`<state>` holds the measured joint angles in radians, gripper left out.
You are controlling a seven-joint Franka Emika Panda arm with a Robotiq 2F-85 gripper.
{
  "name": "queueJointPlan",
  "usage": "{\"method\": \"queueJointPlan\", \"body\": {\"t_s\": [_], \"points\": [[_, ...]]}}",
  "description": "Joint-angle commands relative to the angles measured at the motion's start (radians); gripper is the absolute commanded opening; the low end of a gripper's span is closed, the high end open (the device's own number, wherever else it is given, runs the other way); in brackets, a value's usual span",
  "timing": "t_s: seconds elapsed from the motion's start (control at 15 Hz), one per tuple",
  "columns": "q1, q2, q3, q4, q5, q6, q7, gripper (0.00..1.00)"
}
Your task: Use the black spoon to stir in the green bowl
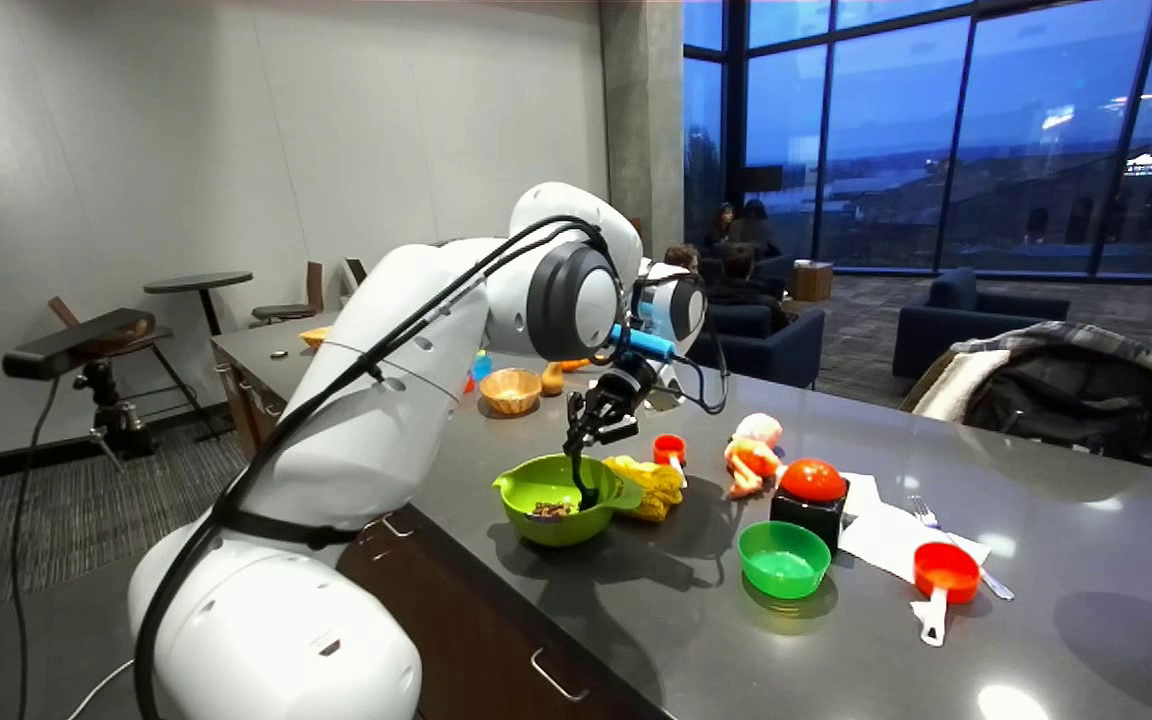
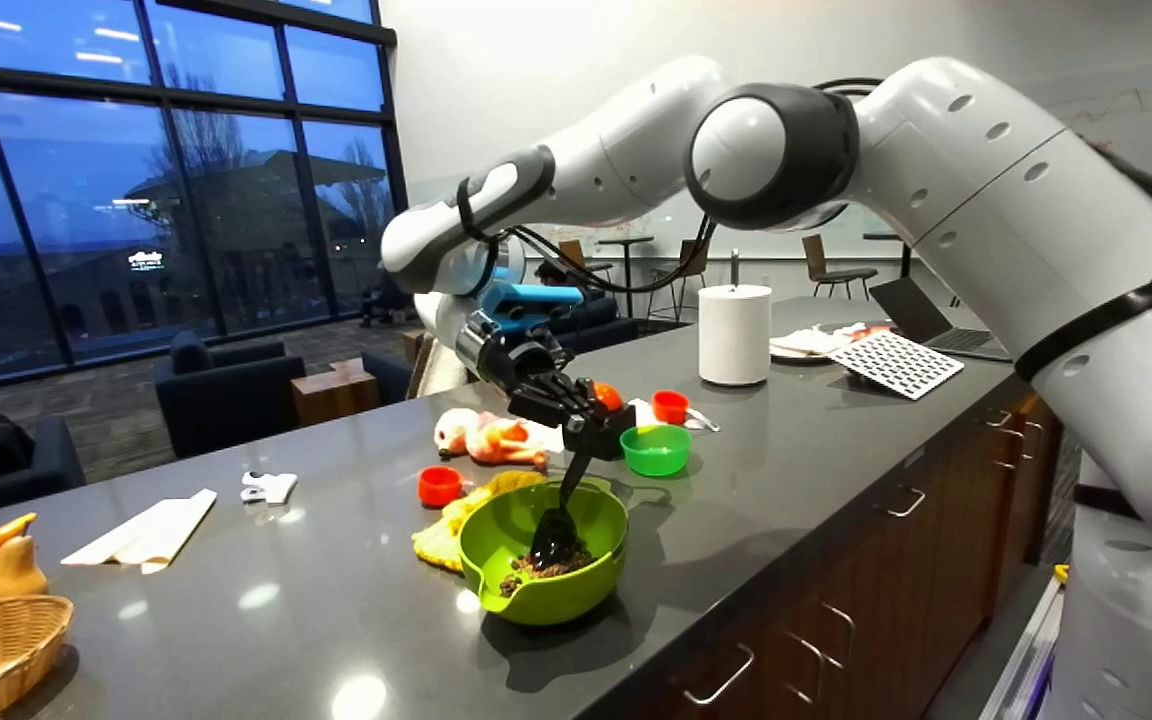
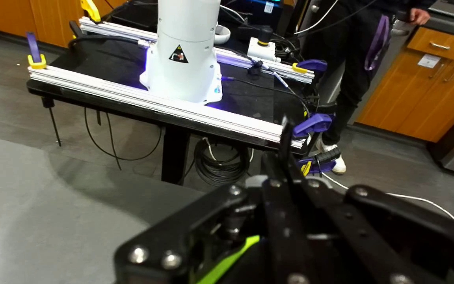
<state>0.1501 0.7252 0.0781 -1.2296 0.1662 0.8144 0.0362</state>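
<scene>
Your tool (image 2: 588, 441) pinches blk spoon (image 2: 554, 538) | prob. light, stiff, slick; grip upper hdl (image 2: 572, 480) | grn bowl (image 2: 571, 597) nr robot-side edge of table (image 2: 276, 640)

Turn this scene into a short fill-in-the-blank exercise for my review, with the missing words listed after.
The fingers grip the black spoon by its ____.
The spoon's lower end is inside a mixing bowl coloured lime ____.
Near a red measuring cup, the tined metal utensil is a ____.
The box under the red dome is coloured ____.
Missing words: handle; green; fork; black.
</scene>
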Motion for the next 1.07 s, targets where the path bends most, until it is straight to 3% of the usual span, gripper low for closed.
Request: {"method": "queueJointPlan", "body": {"t_s": [0.0, 0.6, 1.0], "points": [[0.001, -0.067, -0.013, -0.068, 0.035, -0.003, 0.057, 0.01], [0.008, -0.186, -0.006, -0.327, 0.116, 0.124, 0.055, 0.01], [0.017, -0.157, 0.012, -0.294, 0.095, 0.119, 0.024, 0.01]]}}
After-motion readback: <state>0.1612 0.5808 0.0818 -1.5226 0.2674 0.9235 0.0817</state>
